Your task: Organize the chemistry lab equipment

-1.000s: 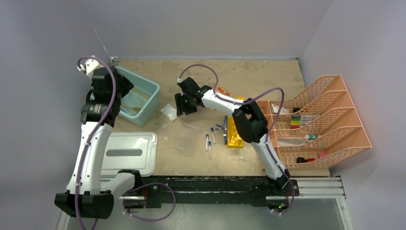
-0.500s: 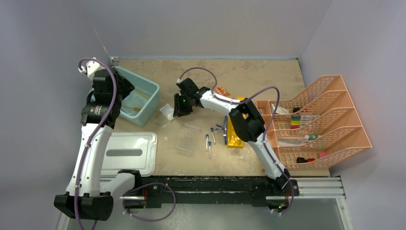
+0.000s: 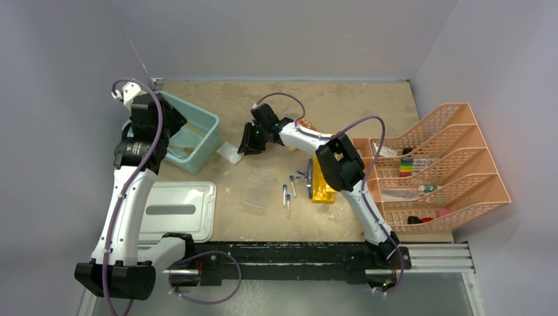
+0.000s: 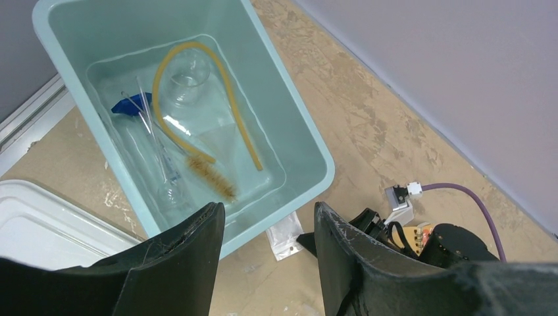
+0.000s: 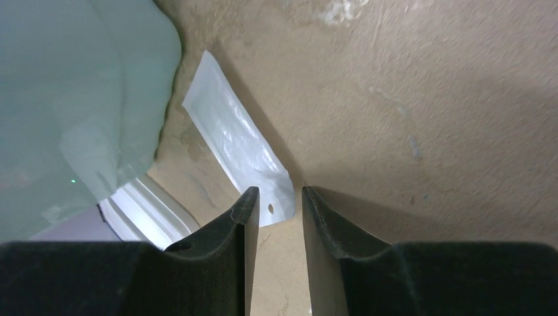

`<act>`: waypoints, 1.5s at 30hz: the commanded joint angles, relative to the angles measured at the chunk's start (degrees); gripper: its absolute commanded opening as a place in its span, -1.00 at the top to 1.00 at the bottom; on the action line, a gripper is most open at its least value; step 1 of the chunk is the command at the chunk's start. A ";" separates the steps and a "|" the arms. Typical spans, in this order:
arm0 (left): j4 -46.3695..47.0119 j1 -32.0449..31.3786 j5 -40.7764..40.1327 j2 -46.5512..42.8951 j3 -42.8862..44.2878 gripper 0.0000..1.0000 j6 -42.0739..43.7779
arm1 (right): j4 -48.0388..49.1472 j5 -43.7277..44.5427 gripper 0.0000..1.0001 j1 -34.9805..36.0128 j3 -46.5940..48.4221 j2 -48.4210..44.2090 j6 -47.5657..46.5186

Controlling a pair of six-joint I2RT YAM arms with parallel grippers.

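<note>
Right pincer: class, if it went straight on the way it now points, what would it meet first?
Most likely the clear bag, lying flat on the table beside the teal tub; its near end sits at the tips of the right pincer. Depth is unclear.

The bag (image 5: 243, 148) is translucent white, the bin (image 4: 273, 112) pale teal.

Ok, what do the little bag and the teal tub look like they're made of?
The bag: probably thin plastic film, clear and glossy, judging by its crinkles and shine. The tub: likely moulded plastic, smooth pale teal, with rounded corners and slightly see-through walls.
</note>
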 commanded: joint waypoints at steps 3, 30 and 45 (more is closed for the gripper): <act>1.04 -0.21 -0.21 0.48 1.68 -0.03 -0.54 | -2.58 0.97 0.41 -1.20 2.90 5.03 2.24; 1.80 -0.47 1.39 0.31 0.39 -0.03 -1.16 | -8.76 -7.23 0.31 -1.02 2.04 4.81 -1.82; 1.45 -0.85 1.94 0.93 1.36 -0.03 -0.81 | 9.98 -6.19 0.93 -1.07 -1.24 6.01 1.95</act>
